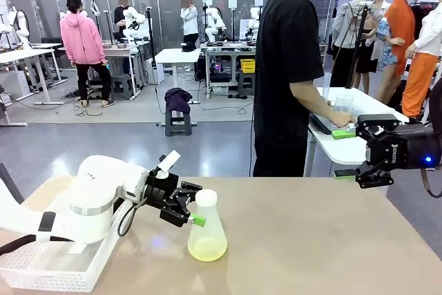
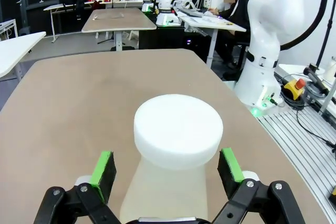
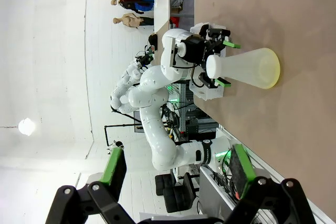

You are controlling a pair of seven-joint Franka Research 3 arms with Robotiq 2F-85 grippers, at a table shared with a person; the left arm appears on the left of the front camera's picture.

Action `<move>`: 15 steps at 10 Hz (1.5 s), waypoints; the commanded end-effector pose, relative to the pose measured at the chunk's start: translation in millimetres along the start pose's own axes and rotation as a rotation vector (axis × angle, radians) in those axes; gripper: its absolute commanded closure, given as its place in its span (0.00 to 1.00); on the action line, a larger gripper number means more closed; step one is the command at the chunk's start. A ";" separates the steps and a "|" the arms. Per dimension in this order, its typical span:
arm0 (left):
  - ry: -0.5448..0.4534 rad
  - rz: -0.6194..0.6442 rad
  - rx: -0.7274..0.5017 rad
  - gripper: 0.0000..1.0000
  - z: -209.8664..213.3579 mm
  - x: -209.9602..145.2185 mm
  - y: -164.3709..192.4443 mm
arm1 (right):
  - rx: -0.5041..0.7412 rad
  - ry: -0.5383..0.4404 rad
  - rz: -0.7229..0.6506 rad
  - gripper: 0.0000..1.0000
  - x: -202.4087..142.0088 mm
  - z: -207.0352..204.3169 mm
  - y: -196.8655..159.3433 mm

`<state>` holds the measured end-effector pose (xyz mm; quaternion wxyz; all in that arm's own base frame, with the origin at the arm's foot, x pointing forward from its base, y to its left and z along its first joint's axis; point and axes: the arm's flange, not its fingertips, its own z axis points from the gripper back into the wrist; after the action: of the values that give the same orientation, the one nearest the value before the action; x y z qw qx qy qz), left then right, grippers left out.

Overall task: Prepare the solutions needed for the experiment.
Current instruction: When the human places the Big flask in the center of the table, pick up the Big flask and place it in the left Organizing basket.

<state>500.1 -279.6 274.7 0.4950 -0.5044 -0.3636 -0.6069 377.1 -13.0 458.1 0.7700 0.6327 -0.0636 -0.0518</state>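
Setting: laboratory hall with other tables beyond, and a person in a black shirt standing at the far side of the table, turned toward a neighbouring white table.
Work surface: tan table, bare across its middle and right.
Conical flask: frosted, translucent, upright on the table at front left of centre, closed by a white round cap.
Solutions: a small amount of pale yellow-green liquid tinting the flask's wide base; seen from the right wrist as a yellow rim at the flask's bottom.
Left gripper: fingers spread, one green pad on each side of the flask's neck just below the cap; pads stand beside the neck, contact cannot be told.
Right gripper: fingers spread and holding nothing, raised above the table's far right edge, well apart from the flask.
White mesh basket: on the table's left edge, beneath the left arm.
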 end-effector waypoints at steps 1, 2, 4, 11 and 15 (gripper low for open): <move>-0.026 0.018 -0.039 0.00 -6.3 1.5 7.0 | 0.001 0.004 0.004 0.00 1.0 1.3 1.3; -0.038 0.012 -0.045 0.00 -7.9 0.6 6.5 | 0.001 0.004 0.004 0.00 1.0 1.3 1.3; -0.071 0.004 -0.090 0.00 -12.4 -0.6 3.9 | 0.001 0.004 0.004 0.00 1.0 1.3 1.3; -0.106 -0.018 -0.116 0.00 -17.5 -5.3 3.4 | 0.001 0.004 0.004 0.00 1.0 1.3 1.3; -0.126 -0.010 -0.135 0.31 -18.0 -8.2 3.0 | 0.001 0.004 0.004 0.00 1.0 1.3 1.3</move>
<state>492.0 -291.2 271.6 0.4488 -0.5570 -0.3520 -0.6037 377.1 -13.0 458.1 0.7700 0.6327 -0.0636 -0.0518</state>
